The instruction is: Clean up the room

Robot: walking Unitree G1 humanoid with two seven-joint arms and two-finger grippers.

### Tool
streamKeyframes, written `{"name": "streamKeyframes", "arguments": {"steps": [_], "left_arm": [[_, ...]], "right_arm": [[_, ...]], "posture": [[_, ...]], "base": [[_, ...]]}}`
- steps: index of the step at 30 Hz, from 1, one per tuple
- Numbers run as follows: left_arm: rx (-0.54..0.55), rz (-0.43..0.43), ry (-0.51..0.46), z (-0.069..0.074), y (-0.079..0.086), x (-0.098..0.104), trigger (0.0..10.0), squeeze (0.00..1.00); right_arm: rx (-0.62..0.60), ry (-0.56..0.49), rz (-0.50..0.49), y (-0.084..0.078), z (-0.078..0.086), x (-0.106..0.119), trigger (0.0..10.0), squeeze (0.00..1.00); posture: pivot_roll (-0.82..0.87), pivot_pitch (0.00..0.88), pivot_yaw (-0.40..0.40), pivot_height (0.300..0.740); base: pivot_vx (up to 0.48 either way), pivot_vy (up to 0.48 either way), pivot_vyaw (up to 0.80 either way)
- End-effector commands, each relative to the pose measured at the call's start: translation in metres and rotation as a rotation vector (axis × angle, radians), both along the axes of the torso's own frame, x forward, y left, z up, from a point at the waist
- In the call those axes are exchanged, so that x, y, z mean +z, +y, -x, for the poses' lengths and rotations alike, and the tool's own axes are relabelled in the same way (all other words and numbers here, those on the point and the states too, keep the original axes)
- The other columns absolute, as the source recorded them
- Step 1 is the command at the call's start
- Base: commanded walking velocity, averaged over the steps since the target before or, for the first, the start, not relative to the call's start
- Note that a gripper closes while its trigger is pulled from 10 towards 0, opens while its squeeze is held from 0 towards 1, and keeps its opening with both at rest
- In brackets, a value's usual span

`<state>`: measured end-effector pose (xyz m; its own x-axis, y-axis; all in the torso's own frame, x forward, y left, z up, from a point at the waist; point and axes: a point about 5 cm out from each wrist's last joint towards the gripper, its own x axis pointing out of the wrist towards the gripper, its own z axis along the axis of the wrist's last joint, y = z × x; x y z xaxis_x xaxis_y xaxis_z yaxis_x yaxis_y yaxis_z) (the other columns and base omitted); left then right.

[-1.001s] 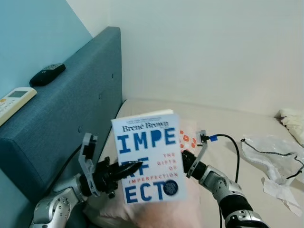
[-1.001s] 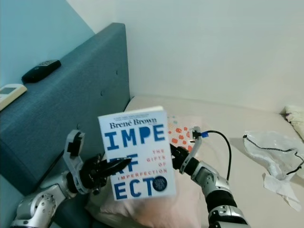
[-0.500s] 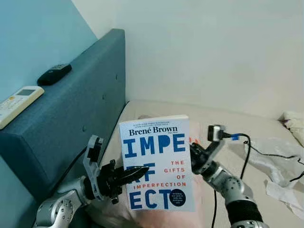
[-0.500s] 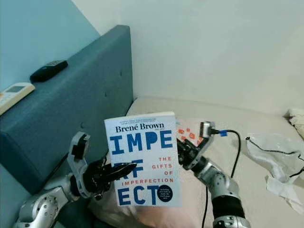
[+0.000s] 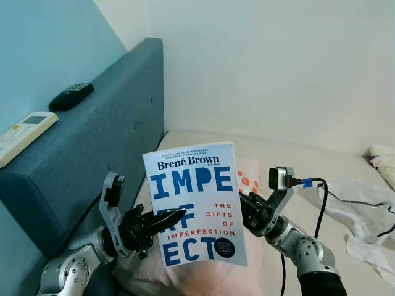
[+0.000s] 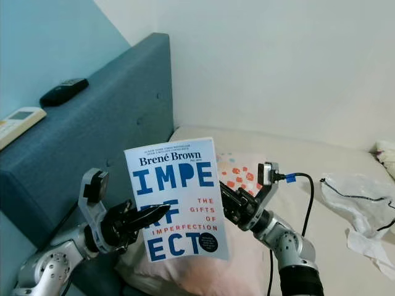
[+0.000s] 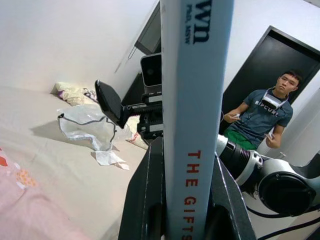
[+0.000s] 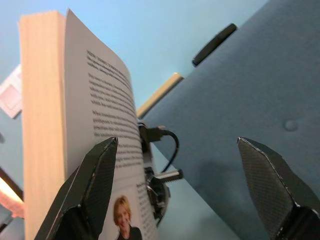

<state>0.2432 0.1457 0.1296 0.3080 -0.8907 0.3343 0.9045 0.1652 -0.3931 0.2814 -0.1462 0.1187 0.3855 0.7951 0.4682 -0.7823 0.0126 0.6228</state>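
A white paperback (image 5: pixel 196 203) with blue letters, "Brené Brown" on its cover, stands upright in the air above the bed. My left gripper (image 5: pixel 162 221) is shut on its spine edge; in the left wrist view the spine (image 7: pixel 192 100) sits clamped between the two black fingers (image 7: pixel 145 200). My right gripper (image 5: pixel 247 213) is just behind the book's right edge. In the right wrist view its fingers (image 8: pixel 95 190) stand wide open, and the back cover (image 8: pixel 110 150) lies beside one finger, not between the two.
A blue padded headboard (image 5: pixel 92 148) rises at the left, with a black remote (image 5: pixel 71 96) and a white remote (image 5: pixel 21 129) on top. A pink pillow (image 5: pixel 203 277) lies under the book. A crumpled plastic bag (image 5: pixel 358 203) lies on the bed at the right. A person (image 7: pixel 255 117) sits beyond.
The book has shifted a little to the left and tilted slightly, still held by my left gripper. My right gripper stays by its right edge.
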Motion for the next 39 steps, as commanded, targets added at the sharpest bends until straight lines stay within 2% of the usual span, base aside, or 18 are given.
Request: {"name": "streamKeyframes", "arguments": {"steps": [1,8,20,28,31,32,34,37,39], "left_arm": [[-0.007,0.015,-0.022,-0.001,-0.001,0.006,10.0,0.0],[0.009,0.021,-0.022,-0.003,0.004,0.008,10.0,0.0],[0.007,0.04,-0.033,-0.003,0.003,0.011,10.0,0.0],[0.006,0.05,-0.04,-0.003,0.005,0.013,10.0,0.0],[-0.004,0.062,-0.053,-0.001,0.003,0.017,10.0,0.0],[-0.004,0.062,-0.053,-0.001,0.003,0.017,10.0,0.0],[-0.017,0.068,-0.063,0.001,0.001,0.02,10.0,0.0],[-0.026,0.071,-0.071,0.002,-0.001,0.023,10.0,0.0],[-0.026,0.071,-0.071,0.002,-0.001,0.023,10.0,0.0]], "right_arm": [[0.004,-0.021,-0.018,-0.001,0.001,0.005,10.0,0.0],[-0.014,-0.065,-0.12,-0.006,0.002,0.023,10.0,0.0],[-0.053,-0.102,-0.183,-0.01,-0.003,0.038,10.0,0.0],[-0.065,-0.064,-0.113,-0.009,-0.006,0.032,10.0,0.0],[-0.052,0.032,0.034,0.006,-0.006,0.013,10.0,0.0],[-0.052,0.032,0.034,0.006,-0.006,0.013,10.0,0.0],[-0.018,0.064,0.107,0.015,-0.003,0.004,10.0,0.0],[-0.002,0.076,0.172,0.02,0.0,-0.002,10.0,0.0],[-0.002,0.076,0.172,0.02,0.0,-0.002,10.0,0.0]], "posture": [[-0.01,0.0,-0.077,0.708],[-0.01,0.0,-0.076,0.708],[-0.01,0.0,-0.074,0.708],[-0.01,0.0,-0.074,0.708],[-0.01,0.0,-0.074,0.708],[-0.01,0.0,-0.074,0.708],[-0.01,0.0,-0.074,0.708],[-0.01,0.0,-0.074,0.708],[-0.01,0.0,-0.074,0.708]], "base": [[0.0,0.0,0.0],[0.0,0.0,0.0],[0.0,0.0,0.0],[0.0,0.0,0.0],[0.0,0.0,0.0],[0.0,0.0,0.0],[0.0,0.0,0.0],[0.0,0.0,0.0],[0.0,0.0,0.0]]}}
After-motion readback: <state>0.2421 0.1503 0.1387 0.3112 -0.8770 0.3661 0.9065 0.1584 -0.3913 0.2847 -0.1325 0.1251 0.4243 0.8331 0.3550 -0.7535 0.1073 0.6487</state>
